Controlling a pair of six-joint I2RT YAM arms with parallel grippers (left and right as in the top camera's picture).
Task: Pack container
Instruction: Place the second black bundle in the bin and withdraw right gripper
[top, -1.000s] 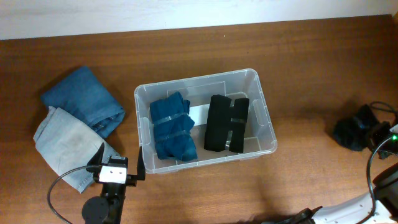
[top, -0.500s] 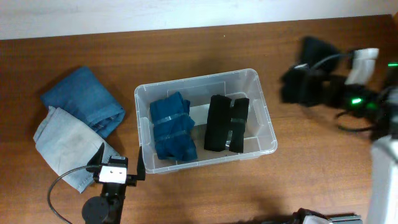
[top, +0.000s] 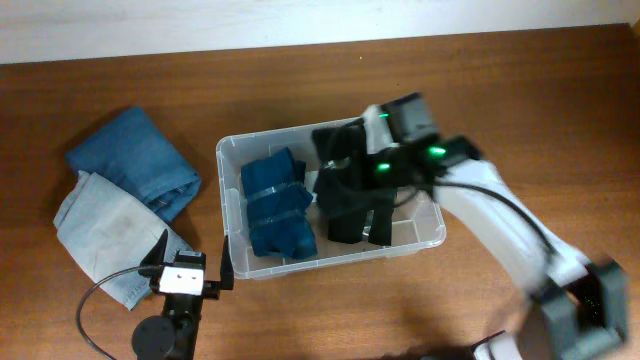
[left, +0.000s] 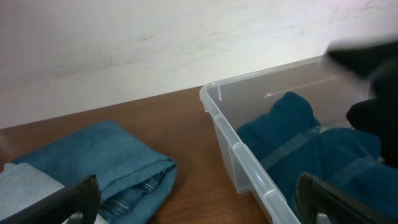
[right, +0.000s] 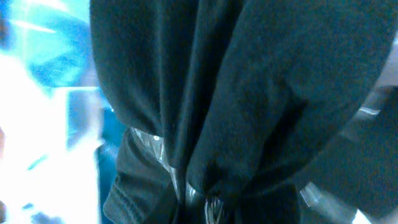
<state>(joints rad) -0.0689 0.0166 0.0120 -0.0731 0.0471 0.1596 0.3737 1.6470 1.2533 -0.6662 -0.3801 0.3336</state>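
Hanging over the large clear plastic storage bin (top: 229, 200), a black rolled cloth bundle (top: 335, 155) sits clamped in the right gripper (top: 360, 167); the left gripper (top: 193, 252) rests fingers apart.

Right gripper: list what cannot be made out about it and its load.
1. Jaws of the right gripper: blurred overhead; in the right wrist view the black bundle fills the frame.
2. Whether that bundle rests on the packed bundle in the container: overhead blur merges them.
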